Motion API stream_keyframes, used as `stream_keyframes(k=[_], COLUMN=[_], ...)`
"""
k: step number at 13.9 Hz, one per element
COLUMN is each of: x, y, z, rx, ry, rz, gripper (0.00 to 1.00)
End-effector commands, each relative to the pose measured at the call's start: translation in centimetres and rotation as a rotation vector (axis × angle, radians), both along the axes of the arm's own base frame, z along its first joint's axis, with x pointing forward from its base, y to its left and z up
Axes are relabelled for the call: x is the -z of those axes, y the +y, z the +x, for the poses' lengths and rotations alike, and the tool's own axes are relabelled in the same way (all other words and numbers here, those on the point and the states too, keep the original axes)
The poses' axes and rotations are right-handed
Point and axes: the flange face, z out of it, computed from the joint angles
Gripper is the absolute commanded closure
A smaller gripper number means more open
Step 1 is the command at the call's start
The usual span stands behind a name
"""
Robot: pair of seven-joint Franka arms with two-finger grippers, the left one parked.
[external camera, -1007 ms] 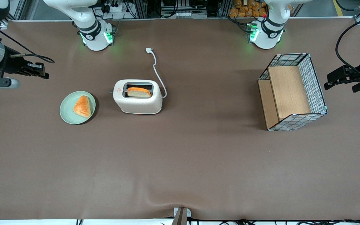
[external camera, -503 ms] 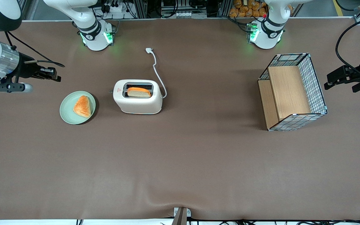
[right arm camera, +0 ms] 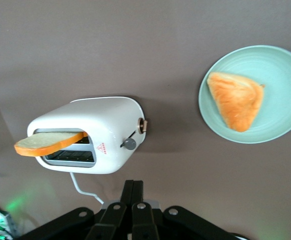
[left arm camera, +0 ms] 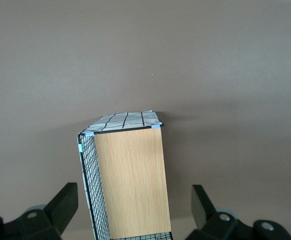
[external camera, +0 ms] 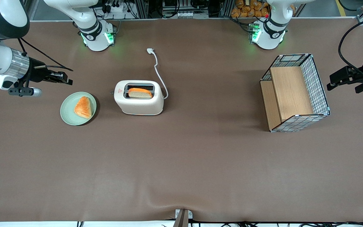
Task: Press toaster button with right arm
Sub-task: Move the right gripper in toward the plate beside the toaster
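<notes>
end effector [external camera: 69, 82] pinched shut, hovering above counter [external camera: 181, 164] near pastry plate [external camera: 66, 115], aimed at toaster [external camera: 139, 105]; toaster button [right arm camera: 130, 144] on facing narrow end, well apart, lined up for a push.

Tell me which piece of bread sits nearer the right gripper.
The triangular piece on the green plate, close under the shut right gripper; the other slice stands in the toaster.
</notes>
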Motion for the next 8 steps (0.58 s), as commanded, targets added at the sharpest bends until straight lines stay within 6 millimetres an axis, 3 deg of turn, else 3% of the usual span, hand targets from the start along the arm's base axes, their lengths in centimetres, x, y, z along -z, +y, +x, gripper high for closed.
stream_keyframes(k=[1, 8], x=[0.7, 3.2], y=[-0.4, 0.3], z=[-1.5, -2.0], rx=[0.065, 0.093], ry=[0.004, 0.028], rz=[0.066, 0.129], gripper=[1.0, 1.0])
